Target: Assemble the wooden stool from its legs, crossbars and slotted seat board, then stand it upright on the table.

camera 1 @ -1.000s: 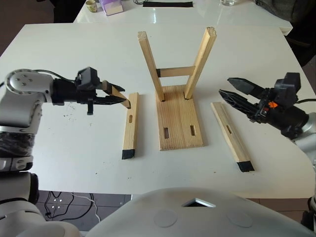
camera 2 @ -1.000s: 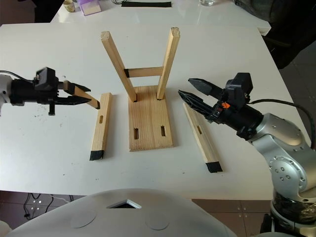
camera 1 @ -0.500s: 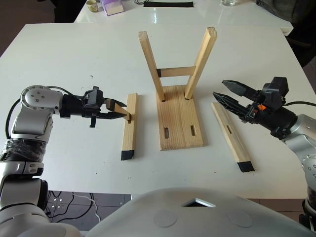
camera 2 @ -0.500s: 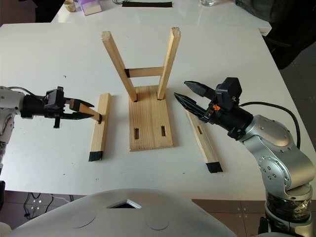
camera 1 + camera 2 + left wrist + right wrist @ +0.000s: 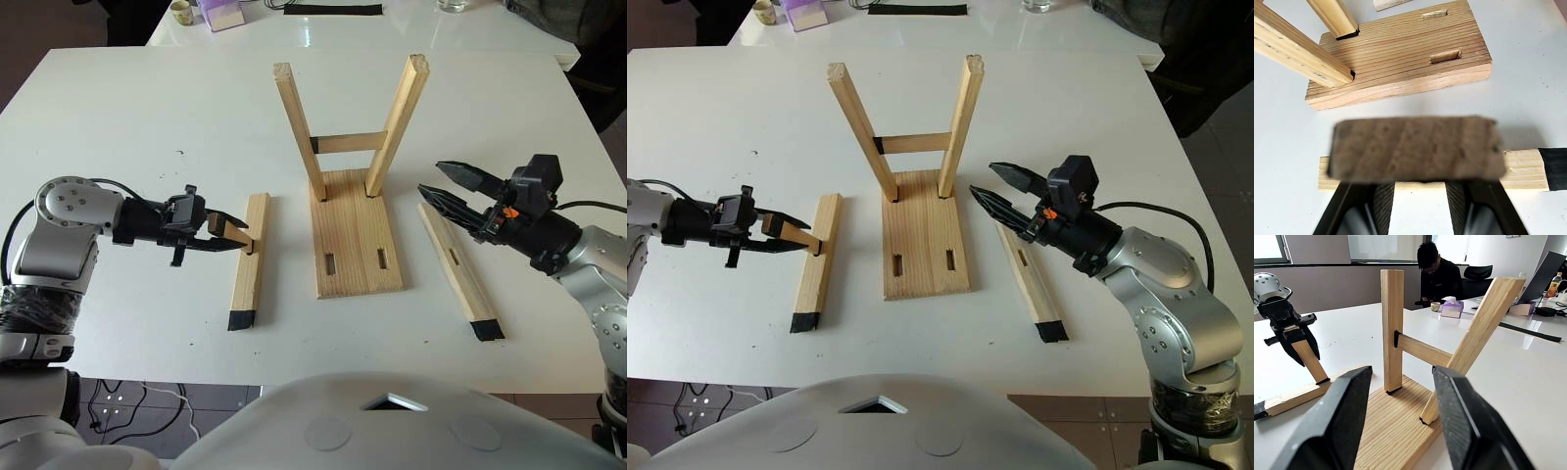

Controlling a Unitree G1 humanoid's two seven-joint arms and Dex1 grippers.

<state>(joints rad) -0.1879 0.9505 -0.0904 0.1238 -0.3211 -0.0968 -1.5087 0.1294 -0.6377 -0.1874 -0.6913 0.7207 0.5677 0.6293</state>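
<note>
Wooden crossbar (image 5: 1415, 149) in left hand (image 5: 237, 235) touches leg (image 5: 245, 269) beside seat board (image 5: 355, 220).

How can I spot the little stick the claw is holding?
Find the seat board mid-table, with two legs standing in it. Left of it lies a loose leg. The stick is the short one meeting that leg's side, pinched in the left claw.

Both arms are showing rounded silver joint housings. The left arm (image 5: 61, 220) is carrying what look like small screws on its disc-shaped cap. Each forearm is turning matte black toward the wrist. A thin black cable (image 5: 1161, 207) is looping along the right arm (image 5: 1171, 294), with an orange marking (image 5: 511, 210) near its wrist. The left gripper (image 5: 238, 235) and right gripper (image 5: 430, 176) are ending in black tapered fingers, and ribbed pads (image 5: 1383, 200) are lining the left pair.
</note>
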